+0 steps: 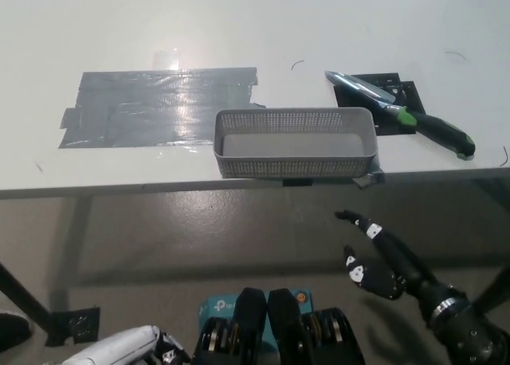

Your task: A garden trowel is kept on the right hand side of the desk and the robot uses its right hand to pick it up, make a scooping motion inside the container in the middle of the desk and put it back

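The garden trowel (pixel 402 111), with a silver blade and a black and green handle, lies on the right side of the white desk (pixel 239 30), its blade over a black patch (pixel 402 90). Just left of it stands the grey mesh container (pixel 295 142) near the desk's front edge. My black right hand (pixel 381 257) hangs open below the desk level at the lower right, fingers spread, holding nothing and well away from the trowel. My white left hand (pixel 127 349) rests at the bottom left; only part of it shows.
A large patch of grey tape (pixel 155 106) covers the desk left of the container. The floor below shows a black desk leg (pixel 28 305) and foot plates at the lower left and right.
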Motion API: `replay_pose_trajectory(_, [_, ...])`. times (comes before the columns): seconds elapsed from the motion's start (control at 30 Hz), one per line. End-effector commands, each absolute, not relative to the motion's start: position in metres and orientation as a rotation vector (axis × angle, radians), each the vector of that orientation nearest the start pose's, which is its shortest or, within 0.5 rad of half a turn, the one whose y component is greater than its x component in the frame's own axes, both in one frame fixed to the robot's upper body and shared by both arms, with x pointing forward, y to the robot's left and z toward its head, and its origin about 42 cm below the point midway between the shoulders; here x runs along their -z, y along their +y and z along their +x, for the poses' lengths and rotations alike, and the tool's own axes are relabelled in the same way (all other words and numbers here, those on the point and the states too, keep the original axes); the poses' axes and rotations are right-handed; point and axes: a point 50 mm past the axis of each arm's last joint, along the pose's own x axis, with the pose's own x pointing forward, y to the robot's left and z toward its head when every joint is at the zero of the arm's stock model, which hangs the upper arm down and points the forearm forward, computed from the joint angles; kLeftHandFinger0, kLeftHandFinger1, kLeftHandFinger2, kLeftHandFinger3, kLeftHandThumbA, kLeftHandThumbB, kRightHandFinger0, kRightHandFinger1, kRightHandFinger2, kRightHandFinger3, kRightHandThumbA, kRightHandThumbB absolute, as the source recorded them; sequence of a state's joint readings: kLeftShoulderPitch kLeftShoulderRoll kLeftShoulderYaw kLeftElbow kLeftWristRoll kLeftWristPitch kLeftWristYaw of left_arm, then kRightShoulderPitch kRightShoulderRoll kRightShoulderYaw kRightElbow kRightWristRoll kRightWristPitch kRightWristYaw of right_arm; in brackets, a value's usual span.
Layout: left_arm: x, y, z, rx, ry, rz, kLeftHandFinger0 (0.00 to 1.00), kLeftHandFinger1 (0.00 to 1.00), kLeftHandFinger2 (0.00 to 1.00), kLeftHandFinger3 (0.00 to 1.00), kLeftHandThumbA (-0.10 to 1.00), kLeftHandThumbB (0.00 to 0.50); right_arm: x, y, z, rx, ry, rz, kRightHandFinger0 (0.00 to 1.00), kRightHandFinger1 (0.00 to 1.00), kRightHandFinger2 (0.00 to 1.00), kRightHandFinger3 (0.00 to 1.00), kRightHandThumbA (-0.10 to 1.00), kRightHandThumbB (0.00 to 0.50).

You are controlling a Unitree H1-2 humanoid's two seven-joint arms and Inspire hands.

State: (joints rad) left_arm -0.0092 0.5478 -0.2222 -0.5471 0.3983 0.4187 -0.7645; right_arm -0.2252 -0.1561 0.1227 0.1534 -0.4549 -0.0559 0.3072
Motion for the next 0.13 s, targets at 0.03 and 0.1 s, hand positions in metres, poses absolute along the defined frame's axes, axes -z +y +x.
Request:
replay_pose_trajectory(0.03, [-0.2051, 0.2647, 0.247, 0.739, 0.106, 0.917, 0.61, 0.62, 0.7, 0.87, 1.0, 0.088, -0.137, -0.2008, 0.3609, -0.409, -0.219, -0.665, 0.85, 0.93, 0.92, 1.0, 0.0, 0.192])
replay_pose_trajectory(0.1, [-0.2045, 0.2647, 0.2485, 0.737, 0.105, 0.916, 0.61, 0.62, 0.71, 0.87, 1.0, 0.093, -0.1362, -0.2012, 0.3612, -0.423, -0.223, -0.678, 0.82, 0.91, 0.91, 1.0, 0.01, 0.169])
